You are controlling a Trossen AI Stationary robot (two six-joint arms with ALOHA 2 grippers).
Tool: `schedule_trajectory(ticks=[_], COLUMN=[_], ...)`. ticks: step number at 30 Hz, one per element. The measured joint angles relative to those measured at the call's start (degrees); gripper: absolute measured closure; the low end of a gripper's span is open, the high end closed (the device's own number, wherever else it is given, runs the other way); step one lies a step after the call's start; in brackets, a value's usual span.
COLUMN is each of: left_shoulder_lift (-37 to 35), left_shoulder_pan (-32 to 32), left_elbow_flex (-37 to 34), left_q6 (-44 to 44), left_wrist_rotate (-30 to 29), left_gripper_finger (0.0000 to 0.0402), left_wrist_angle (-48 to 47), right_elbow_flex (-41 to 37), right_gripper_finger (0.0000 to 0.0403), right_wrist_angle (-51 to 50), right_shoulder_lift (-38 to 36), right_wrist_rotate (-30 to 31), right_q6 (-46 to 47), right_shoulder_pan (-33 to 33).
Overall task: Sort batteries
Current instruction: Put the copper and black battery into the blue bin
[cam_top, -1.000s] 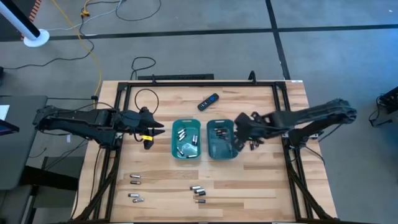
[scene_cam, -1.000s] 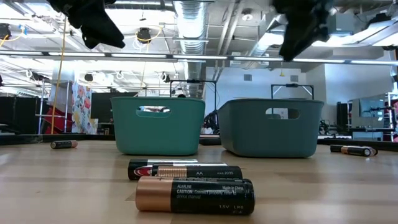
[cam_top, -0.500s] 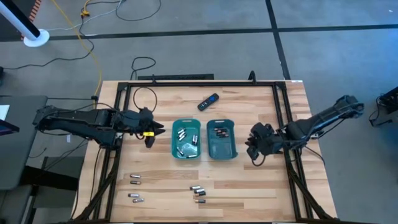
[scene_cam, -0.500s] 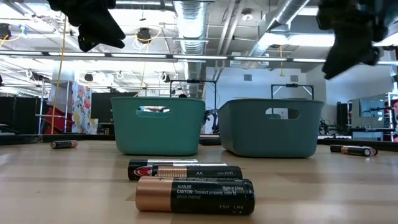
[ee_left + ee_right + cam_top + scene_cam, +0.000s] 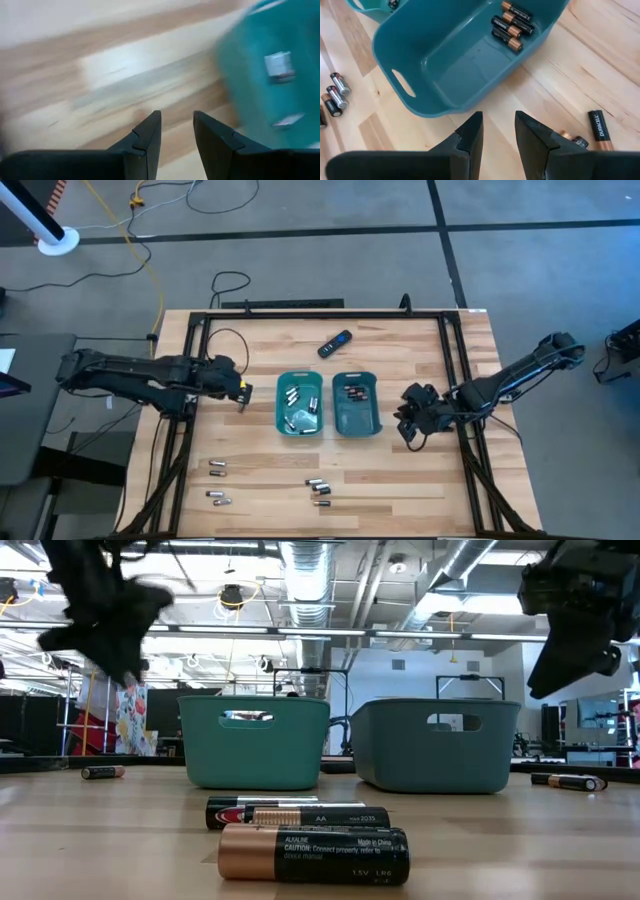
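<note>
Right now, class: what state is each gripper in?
Left gripper: open, holding nothing.
Right gripper: open, holding nothing.

remote (image 5: 335, 342) black, far table edge | yellow cable (image 5: 140, 250) on floor (possibly power lead)

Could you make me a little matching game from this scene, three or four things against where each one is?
Things:
1. black remote
2. silvery batteries
3. dark copper-ended batteries
4. right gripper

Places:
A. in the right teal tray
B. in the left teal tray
C. over the table, just right of the right tray
D. on the table, beyond the trays

Pairs: 1-D, 2-B, 3-A, 4-C
</note>
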Motion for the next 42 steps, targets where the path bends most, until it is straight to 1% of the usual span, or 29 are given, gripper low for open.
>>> schedule_trajectory(ticks=[3, 6, 9, 11, 19, 26, 32, 36, 40, 42], left_shoulder_lift=[2.9, 6.1, 9.0, 10.8, 18.6, 24.3, 29.3, 31.3, 30.9, 30.3], left_shoulder_pan=[1.6, 2.9, 3.1, 3.1, 3.1, 3.3, 3.9, 3.9, 3.9, 3.9], left_elbow_flex=[-1.5, -3.4, -5.3, -6.1, -6.2, -6.2, -5.9, -5.9, -5.9, -6.1], left_q6=[-1.7, -0.9, 0.3, 0.3, 2.2, 4.4, 4.3, 4.3, 3.5, 3.5], left_wrist_rotate=[2.9, 6.3, 8.2, 8.9, 9.6, 11.5, 13.5, 13.8, 13.6, 13.3], left_gripper_finger=[0.029, 0.029, 0.029, 0.029, 0.029, 0.029, 0.0292, 0.0314, 0.0359, 0.0365], left_wrist_angle=[-1.7, 0.4, 4.5, 6.0, 7.1, 11.4, 13.0, 13.1, 13.2, 13.2], right_elbow_flex=[0.0, 0.0, 0.0, 0.0, 0.0, 0.0, 0.0, 0.0, 0.0, 0.0], right_gripper_finger=[0.0276, 0.0276, 0.0276, 0.0276, 0.0276, 0.0276, 0.0276, 0.0276, 0.0276, 0.0276], right_wrist_angle=[0.2, 1.2, 1.3, 1.4, 1.8, 2.0, 2.0, 2.0, 2.0, 2.0], right_shoulder_lift=[0.0, 0.0, 0.0, 0.0, 0.0, 0.0, 0.0, 0.0, 0.0, 0.0], right_wrist_rotate=[0.0, 0.0, 0.0, 0.0, 0.0, 0.0, 0.0, 0.0, 0.0, 0.0], right_q6=[-0.8, -1.6, -1.5, -1.5, -1.5, -1.5, -1.5, -1.5, -1.5, -1.5], right_shoulder_pan=[0.0, 0.0, -0.1, -0.1, -0.1, -0.1, -0.1, -0.1, -0.1, -0.1])
